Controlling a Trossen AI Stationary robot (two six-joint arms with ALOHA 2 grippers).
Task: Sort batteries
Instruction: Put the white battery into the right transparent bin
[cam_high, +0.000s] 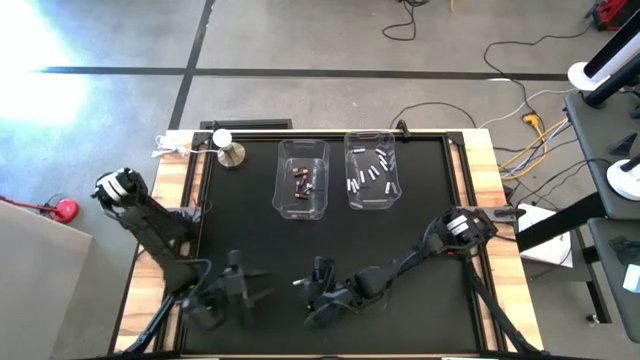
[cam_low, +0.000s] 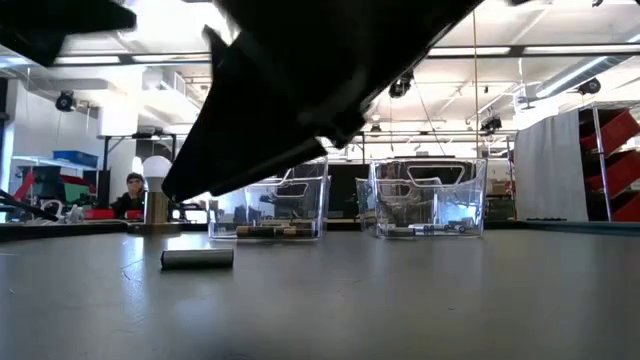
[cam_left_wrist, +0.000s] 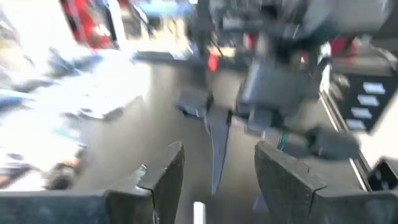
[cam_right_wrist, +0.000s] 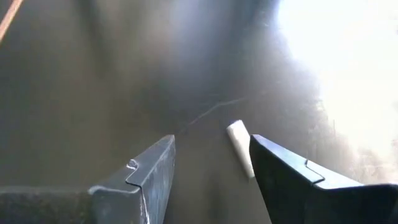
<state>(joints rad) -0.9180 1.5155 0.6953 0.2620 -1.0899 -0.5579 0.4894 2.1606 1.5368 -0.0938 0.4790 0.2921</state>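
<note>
- Table (cam_high: 250, 230): black mat with two clear bins at the far side; both arms work low at the near edge.
- Left bin (cam_high: 302, 180): holds a few dark, reddish cells. Right bin (cam_high: 371, 171): holds several white cells. Judged: sorting is well along, with dark and white kept apart.
- Left gripper (cam_high: 268, 282): near edge, fingers apart with nothing between them; a white cell (cam_left_wrist: 199, 211) lies on the mat just in front of it in the left wrist view.
- Right gripper (cam_high: 298, 286): just beside the left one, fingers apart, low over the mat; a white battery (cam_right_wrist: 239, 145) lies on the mat below the fingers, not clamped.
- Low view: one cell (cam_low: 197, 258) lies loose on the mat, well short of the bins.
- Left to do, judged: at least this loose cell must go into the right bin. No other strays seen from above.
</note>
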